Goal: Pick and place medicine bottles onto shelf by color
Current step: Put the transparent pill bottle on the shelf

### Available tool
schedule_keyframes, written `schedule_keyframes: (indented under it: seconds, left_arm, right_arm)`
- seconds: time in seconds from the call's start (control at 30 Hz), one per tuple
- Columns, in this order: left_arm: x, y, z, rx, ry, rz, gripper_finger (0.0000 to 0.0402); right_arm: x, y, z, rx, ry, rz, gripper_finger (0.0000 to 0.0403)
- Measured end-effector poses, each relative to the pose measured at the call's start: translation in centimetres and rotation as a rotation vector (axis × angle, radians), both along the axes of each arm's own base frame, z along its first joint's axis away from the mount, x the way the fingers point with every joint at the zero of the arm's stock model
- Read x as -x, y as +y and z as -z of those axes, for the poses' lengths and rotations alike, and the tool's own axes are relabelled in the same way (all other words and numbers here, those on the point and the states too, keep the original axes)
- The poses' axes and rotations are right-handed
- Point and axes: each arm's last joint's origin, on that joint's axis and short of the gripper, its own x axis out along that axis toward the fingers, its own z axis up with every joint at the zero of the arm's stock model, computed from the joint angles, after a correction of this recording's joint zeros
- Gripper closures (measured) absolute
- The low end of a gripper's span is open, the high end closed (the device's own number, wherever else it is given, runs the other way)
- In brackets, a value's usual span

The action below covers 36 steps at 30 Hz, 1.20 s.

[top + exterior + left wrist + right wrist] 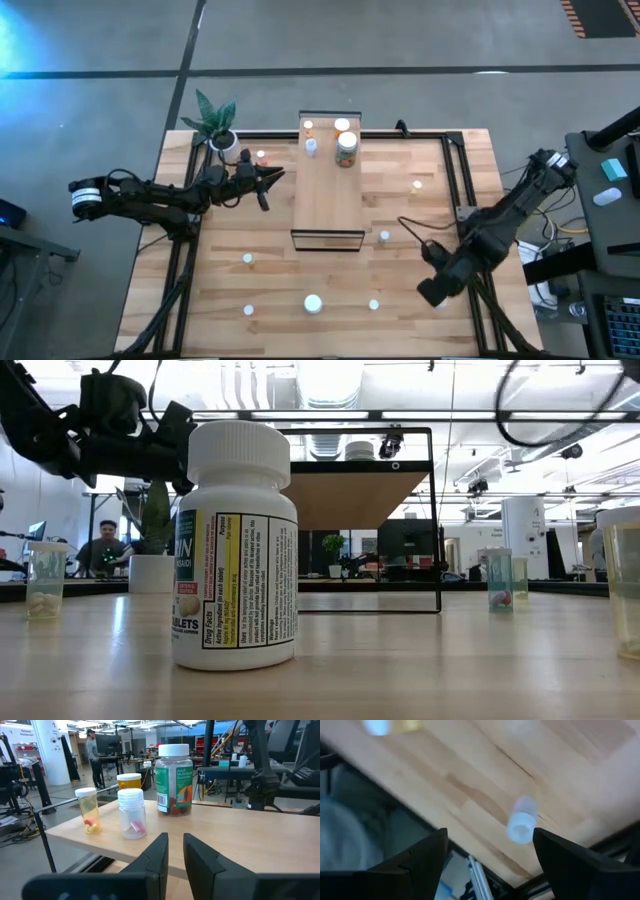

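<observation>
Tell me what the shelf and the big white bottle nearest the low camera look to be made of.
The shelf: its top looks like light wood or wood laminate with a smooth matte finish and faint grain; its thin black edges look like painted metal, though that is uncertain. The big white bottle: seemingly opaque white plastic with a slight sheen, a ribbed white cap and a glossy printed paper label.

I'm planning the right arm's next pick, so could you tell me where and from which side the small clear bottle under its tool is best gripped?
Grip the small clear bottle across its round body just under the white cap, coming straight down from above. It stands upright on the table with bare wood all around, and the right tool hangs over it with fingers spread wide, so a vertical descent likely suits.
</observation>
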Motion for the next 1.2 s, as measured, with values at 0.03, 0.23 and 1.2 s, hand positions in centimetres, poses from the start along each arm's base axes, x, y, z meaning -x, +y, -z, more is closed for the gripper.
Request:
schedule_keyframes:
  seconds: [0.03, 0.23, 1.2]
  left_arm:
    - [0.0, 0.0, 0.0, 0.0, 0.0, 0.0, 0.0362]
    - [0.0, 0.0, 0.0, -0.001, 0.001, 0.0, 0.0362]
    - [0.2, -0.9, 0.9, 0.011, 0.035, 0.042, 0.0362]
  right_arm:
    - [0.1, 0.5, 0.4, 0.013, 0.027, 0.016, 0.0111]
    - [-0.8, 3.3, 2.0, 0.087, 0.104, 0.035, 0.0084]
    - [-0.2, 6.0, 6.5, 0.228, 0.259, 0.014, 0.0138]
